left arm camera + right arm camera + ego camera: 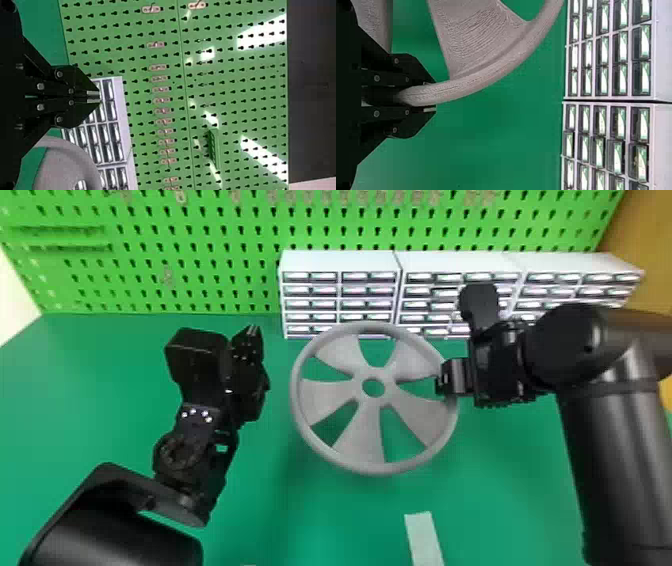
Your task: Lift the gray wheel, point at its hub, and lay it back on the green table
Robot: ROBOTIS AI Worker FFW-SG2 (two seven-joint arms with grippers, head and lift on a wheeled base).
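Gray wheel (367,435): you have it held up over the counter (285,515), tilted, its rim in the closed jaws of your right gripper (429,96). It looks stiff and fairly light, but an edge-only hold may let it twist, so keep that rim pinch firm. Your left gripper's (99,97) jaws are nearly together, empty, held still off to the side.
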